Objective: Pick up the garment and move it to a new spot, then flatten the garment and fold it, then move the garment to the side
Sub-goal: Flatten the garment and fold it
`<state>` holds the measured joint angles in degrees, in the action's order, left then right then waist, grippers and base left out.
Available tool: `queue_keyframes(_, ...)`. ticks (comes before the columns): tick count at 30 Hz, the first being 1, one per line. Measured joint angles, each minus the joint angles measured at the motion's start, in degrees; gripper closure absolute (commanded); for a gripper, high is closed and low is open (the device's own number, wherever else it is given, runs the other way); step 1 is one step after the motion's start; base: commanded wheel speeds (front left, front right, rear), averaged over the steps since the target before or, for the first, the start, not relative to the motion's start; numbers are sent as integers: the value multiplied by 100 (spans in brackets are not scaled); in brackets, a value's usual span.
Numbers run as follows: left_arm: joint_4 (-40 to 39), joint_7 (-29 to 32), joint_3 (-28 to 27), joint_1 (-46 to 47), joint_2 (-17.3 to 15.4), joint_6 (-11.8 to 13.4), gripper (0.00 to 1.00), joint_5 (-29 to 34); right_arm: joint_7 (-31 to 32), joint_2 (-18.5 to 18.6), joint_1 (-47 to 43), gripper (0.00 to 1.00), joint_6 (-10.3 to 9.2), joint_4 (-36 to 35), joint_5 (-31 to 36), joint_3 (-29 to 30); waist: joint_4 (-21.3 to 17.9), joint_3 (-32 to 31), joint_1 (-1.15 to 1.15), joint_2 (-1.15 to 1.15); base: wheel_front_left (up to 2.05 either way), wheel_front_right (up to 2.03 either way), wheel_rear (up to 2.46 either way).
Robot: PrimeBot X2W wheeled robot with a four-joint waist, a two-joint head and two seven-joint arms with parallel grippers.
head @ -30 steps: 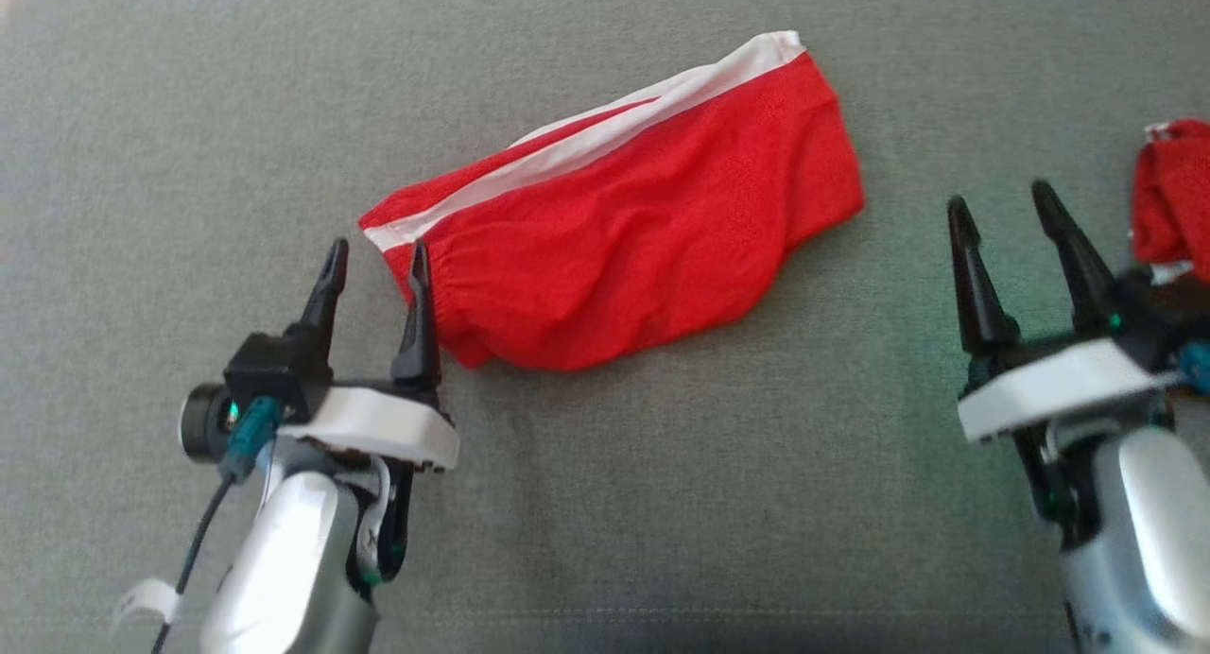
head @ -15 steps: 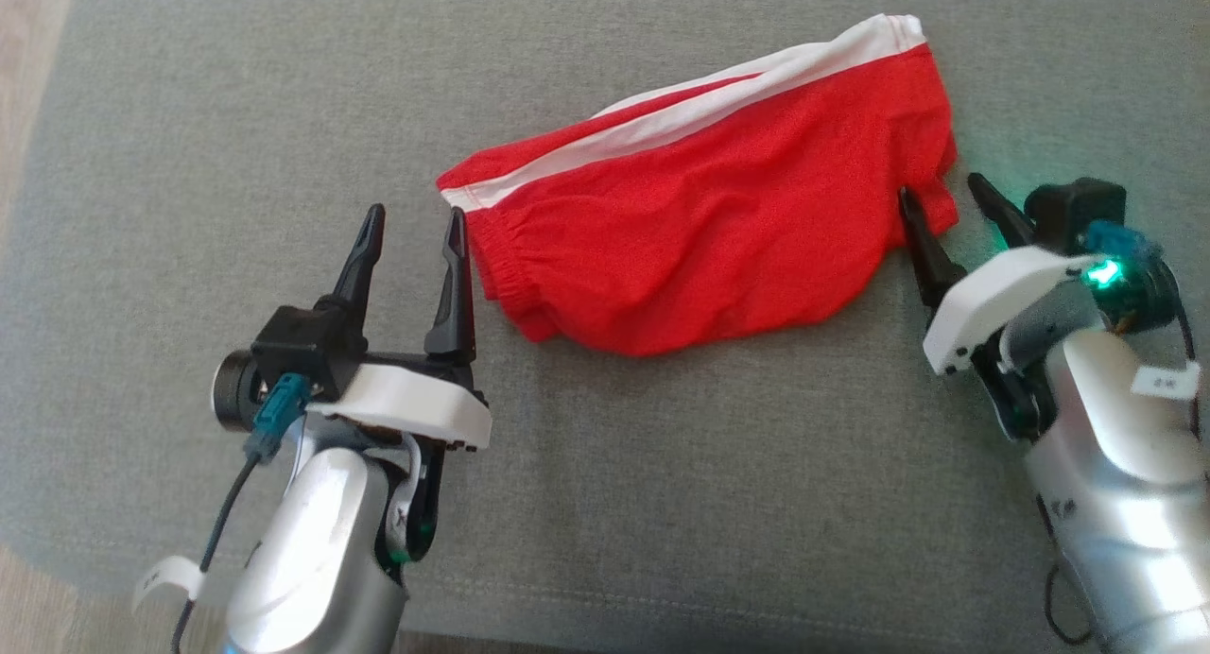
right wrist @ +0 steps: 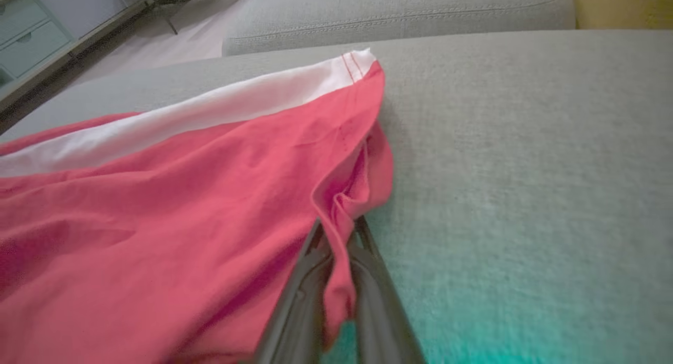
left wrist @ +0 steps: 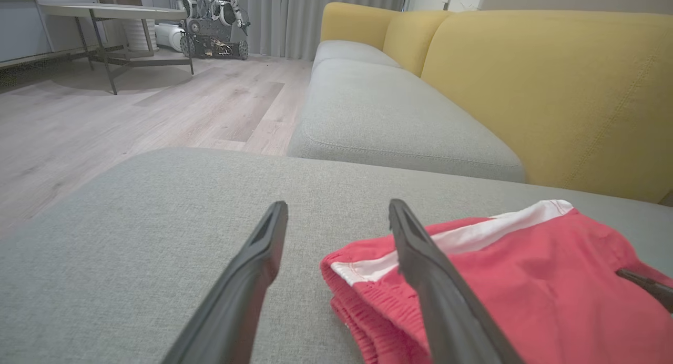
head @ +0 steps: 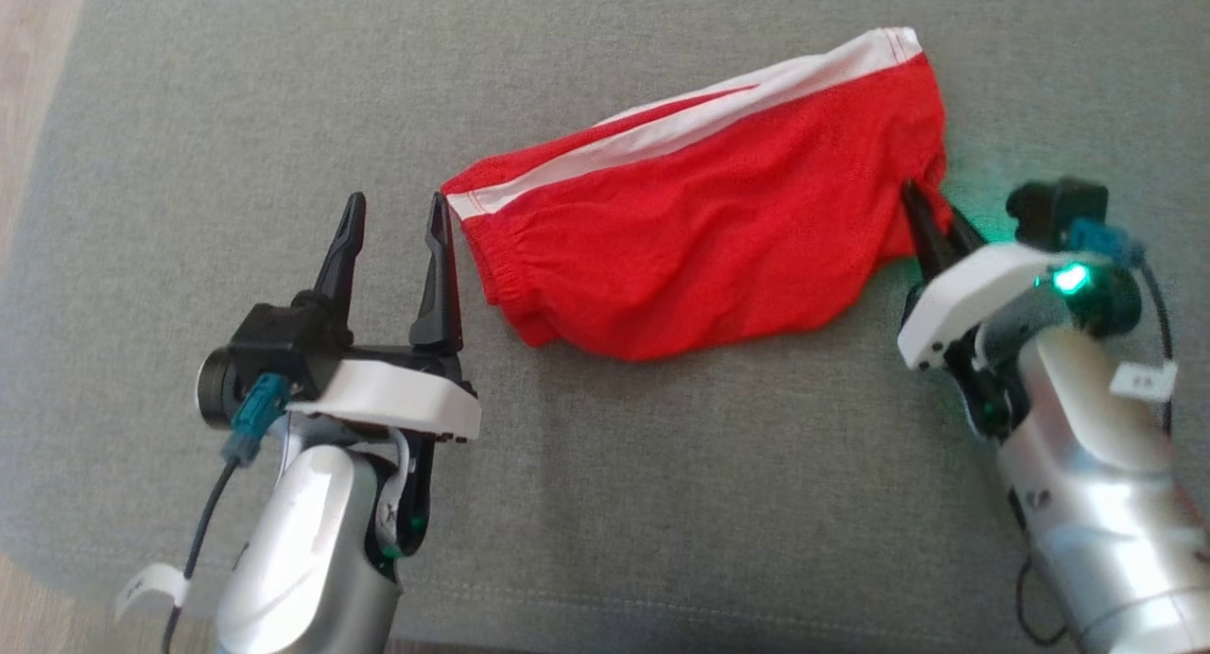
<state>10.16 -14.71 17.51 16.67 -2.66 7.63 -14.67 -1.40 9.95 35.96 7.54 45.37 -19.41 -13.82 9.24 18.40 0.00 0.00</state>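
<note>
Closed since the earlier frame, the right gripper [head: 931,221] is clamped on the lower right corner of the red garment [head: 700,229], as seen from the head. The garment lies fairly flat on the grey cushion [head: 662,522]. The left gripper [head: 397,205] is held wide open and empty just beside its waistband end, presumably for a second grip. From the left wrist, the waistband is seen just beside one finger. From the right wrist, a fabric fold is pinched between the fingers, ready for lifting.
</note>
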Motion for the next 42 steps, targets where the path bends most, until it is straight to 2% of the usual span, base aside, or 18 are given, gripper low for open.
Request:
queue_keyframes(10, -86, 0, -215, -367, 9, -1, 0, 99, -575, -266, -1350, 100, 0, -724, -145, 503, -442, -225, 0, 0, 0, 0, 0)
queue_keyframes(18, -100, 0, -355, -501, -46, -18, 0, 158, -499, -492, -2390, 100, 0, -1514, -136, 1066, -874, -358, 0, 0, 0, 0, 0)
queue_keyframes(26, -71, 0, -345, -502, -55, -58, 0, 200, -147, -580, -2519, 100, 0, -2234, 70, 1246, -974, -421, 0, 0, 0, 0, 0)
queue_keyframes(30, -22, 0, -332, -506, -55, -64, 0, 199, 227, -589, -2450, 100, 0, -2978, 191, 879, -908, -554, 0, 0, 0, 0, 0)
queue_keyframes(34, 40, 0, -310, -595, -54, -69, 0, 199, 598, -602, -2093, 100, 0, -3407, 129, 80, -818, -659, 0, 0, 0, 0, 0)
queue_keyframes(35, 40, 0, -310, -595, -54, -69, 0, 199, 598, -602, -2093, 100, 0, -3407, 129, 80, -818, -659, 0, 0, 0, 0, 0)
queue_keyframes(36, 67, 0, -277, -636, -53, -109, 0, 199, 743, -604, -1833, 100, 0, -3487, 49, -339, -734, -694, 0, 0, 0, 0, 0)
queue_keyframes(38, 71, 0, -229, -641, -51, -109, 0, 193, 803, -605, -1633, 100, 0, -3500, -152, -742, -632, -719, 0, 0, 0, 0, 0)
queue_keyframes(39, 71, 0, -229, -641, -51, -109, 0, 193, 803, -605, -1633, 100, 0, -3500, -152, -742, -632, -719, 0, 0, 0, 0, 0)
queue_keyframes(42, 74, 0, -158, -644, -43, -109, 0, 172, 832, -605, -1517, 100, 0, -3351, -456, -1324, -456, -737, 0, 0, 0, 0, 0)
